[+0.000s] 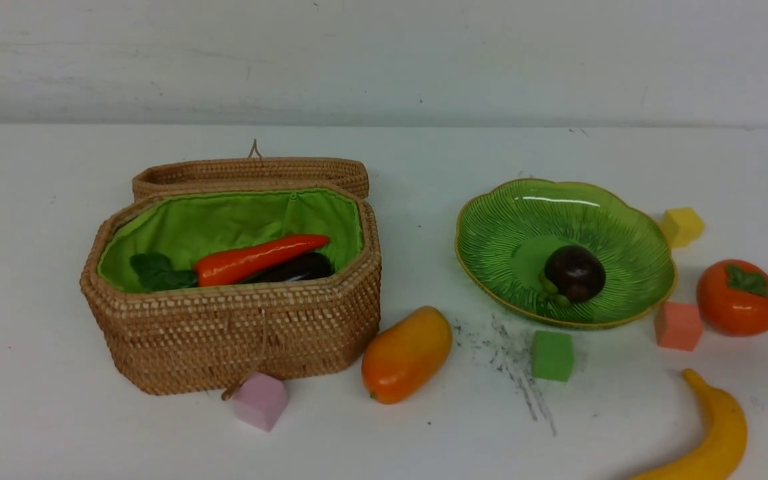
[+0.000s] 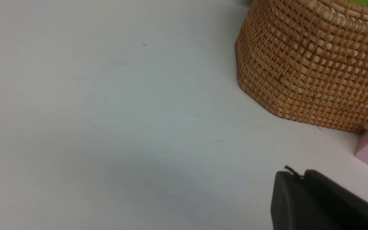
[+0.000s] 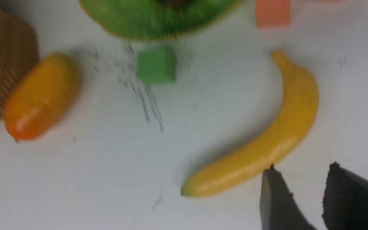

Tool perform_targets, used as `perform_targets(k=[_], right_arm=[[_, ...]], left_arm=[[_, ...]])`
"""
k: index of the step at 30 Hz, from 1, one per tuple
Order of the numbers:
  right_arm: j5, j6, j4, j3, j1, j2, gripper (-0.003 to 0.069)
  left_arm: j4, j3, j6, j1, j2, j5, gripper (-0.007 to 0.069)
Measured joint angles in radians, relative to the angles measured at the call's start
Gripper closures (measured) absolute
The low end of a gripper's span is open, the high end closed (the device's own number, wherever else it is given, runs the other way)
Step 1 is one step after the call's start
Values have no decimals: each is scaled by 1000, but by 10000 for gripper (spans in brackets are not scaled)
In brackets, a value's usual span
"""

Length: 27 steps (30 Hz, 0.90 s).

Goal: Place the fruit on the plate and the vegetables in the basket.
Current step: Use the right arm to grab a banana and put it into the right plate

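The wicker basket [image 1: 237,340] stands lid-open at the left, with the carrot [image 1: 257,259] and the eggplant [image 1: 297,269] lying on its green lining. On the green plate [image 1: 511,220] rests the mangosteen [image 1: 574,273]. The mango [image 1: 405,355] lies on the table beside the basket. Right of the plate sits the persimmon [image 1: 739,297], and the banana [image 1: 711,433] lies at the front right. My right gripper [image 3: 302,169] hovers open and empty just beside the banana [image 3: 267,140]. My left gripper [image 2: 299,175] is shut and empty, low over the table near the basket wall [image 2: 311,64].
Small cubes dot the table: a pink cube [image 1: 261,400] against the basket front, a green cube [image 1: 552,355] and a salmon cube [image 1: 677,325] by the plate's near rim, and a yellow cube [image 1: 682,225] behind it. Dark scuff marks [image 1: 517,373] streak the table.
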Motion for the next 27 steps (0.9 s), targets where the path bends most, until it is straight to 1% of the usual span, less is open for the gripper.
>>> perform_targets(k=[3,8,11,14,16,17,19,24,27], right_arm=[[44,32,-1,0,0,76,414],[20,71,-12,0,0,159,410],[7,81,-18,-2,0,233,384],[7,98,-20,-2,-5,299,344],[1,106,-17,-2,-21,357,298],[-1,106,-16,-2,-23,357,298],[-13,109,15,-3,-47,398,256],[3,117,49,-5,-74,400,237],[30,151,49,11,-102,373,235]], left_arm=[[0,0,0,0,0,0,582],[0,0,0,0,0,0,576],[0,0,0,0,0,0,574],[0,0,0,0,0,0,573],[0,0,0,0,0,0,571],[0,0,0,0,0,0,571],[0,0,0,0,0,0,567],[0,0,0,0,0,0,564],[0,0,0,0,0,0,564]])
